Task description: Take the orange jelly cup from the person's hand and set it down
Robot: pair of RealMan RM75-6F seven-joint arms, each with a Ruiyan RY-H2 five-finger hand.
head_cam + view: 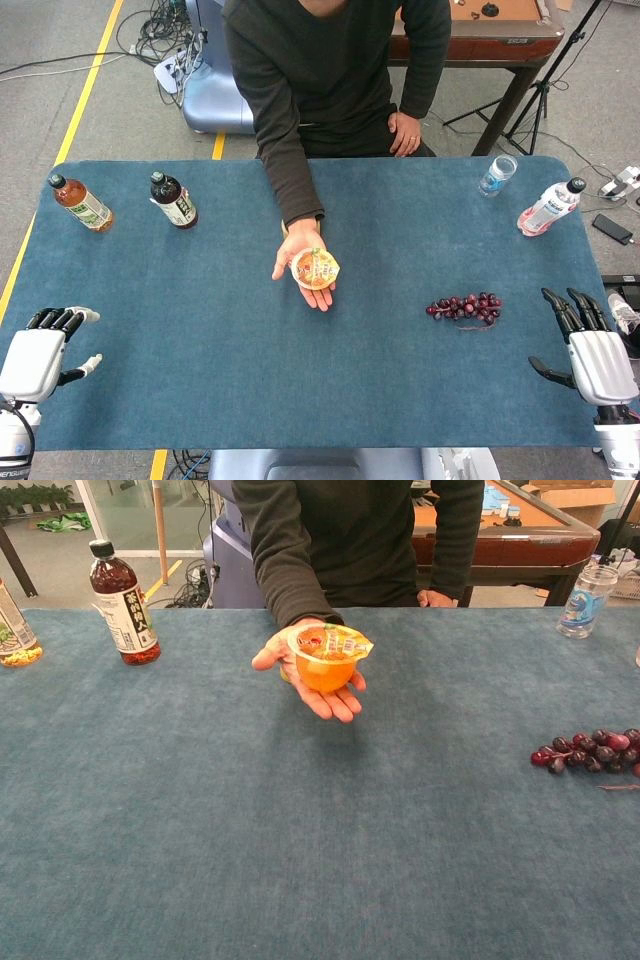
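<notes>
The orange jelly cup (326,659) sits upright, foil lid up, on the person's hand (318,680) above mid-table. My left hand (40,352) and right hand (592,352) hover empty, fingers apart, near the table's front corners.

head view overhead, chest view low, shared table (200,330)

Setting looked like a robotics lab or test room: blue-covered table (200,380) on grey floor with yellow tape (85,85), loose cables (160,30), a tripod (545,85), and a wooden bench (540,535) behind
</notes>
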